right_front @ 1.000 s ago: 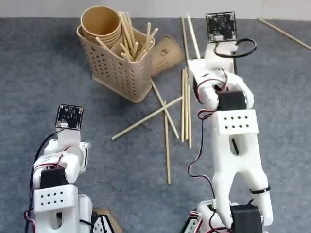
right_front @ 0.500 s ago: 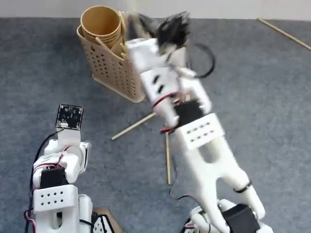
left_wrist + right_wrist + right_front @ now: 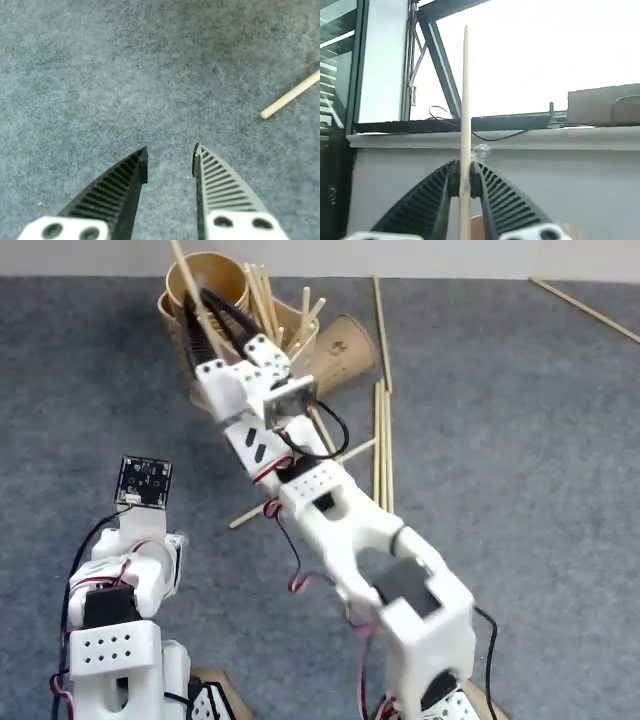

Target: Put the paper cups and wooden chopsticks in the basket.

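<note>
The right arm (image 3: 350,530) lies diagonally across the grey carpet (image 3: 520,460) towards the basket (image 3: 178,348). The right claw (image 3: 207,306) is clenched on a single chopstick (image 3: 186,268), which stands steeply above the basket's mouth. From the right wrist the same claw (image 3: 464,172) is seen pinching that stick (image 3: 465,90) between both fingers, with a window and a ledge behind it. Inside the basket sits a stack of paper cups (image 3: 205,280) at one end, with a bundle of sticks (image 3: 265,295) leaning beside it. One more cup (image 3: 345,348) lies on its side on the carpet, just beside the basket's wall. Several loose chopsticks are on the carpet: three lying side by side near the tipped cup, a single one (image 3: 380,315) beyond them, a slanted one (image 3: 250,513) partly hidden under the arm, and a stray one (image 3: 585,308) well apart near the far edge. The left arm (image 3: 120,600) sits at the near corner (well away from the basket). The left claw (image 3: 170,155) is released, its fingers parted above the carpet, with the end of a chopstick (image 3: 290,95) lying off to one side.
</note>
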Tool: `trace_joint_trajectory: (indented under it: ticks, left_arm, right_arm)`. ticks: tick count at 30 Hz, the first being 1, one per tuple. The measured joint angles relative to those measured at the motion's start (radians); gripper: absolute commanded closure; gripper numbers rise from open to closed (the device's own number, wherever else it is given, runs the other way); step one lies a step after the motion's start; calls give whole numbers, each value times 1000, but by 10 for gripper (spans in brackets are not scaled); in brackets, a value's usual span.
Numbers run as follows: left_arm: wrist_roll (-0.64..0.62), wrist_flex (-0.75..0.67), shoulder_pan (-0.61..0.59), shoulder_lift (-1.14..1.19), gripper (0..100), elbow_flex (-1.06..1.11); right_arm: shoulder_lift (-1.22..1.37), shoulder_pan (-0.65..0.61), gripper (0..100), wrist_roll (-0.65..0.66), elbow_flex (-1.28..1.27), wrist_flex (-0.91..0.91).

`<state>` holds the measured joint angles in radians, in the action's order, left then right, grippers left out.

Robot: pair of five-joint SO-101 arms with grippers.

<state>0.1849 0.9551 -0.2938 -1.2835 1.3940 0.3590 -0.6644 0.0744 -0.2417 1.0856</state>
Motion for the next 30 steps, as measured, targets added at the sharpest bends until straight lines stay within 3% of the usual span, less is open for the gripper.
trace_joint_trajectory:
  ticks: [5,10,12,16,25,30]
  left_arm:
    - [0,0,0,0,836,0]
    - [0,0,0,0,836,0]
    - [0,0,0,0,836,0]
    - [0,0,0,0,836,0]
    - [0,0,0,0,835,0]
    - [0,0,0,0,835,-6]
  right_arm:
    - [140,20,967,126,121,74]
    - [153,15,770,193,127,97]
    - [153,15,735,201,127,98]
    - [157,17,753,222,126,98]
    - [80,-17,912,516,146,89]
    - [-189,-20,987,588,149,-132]
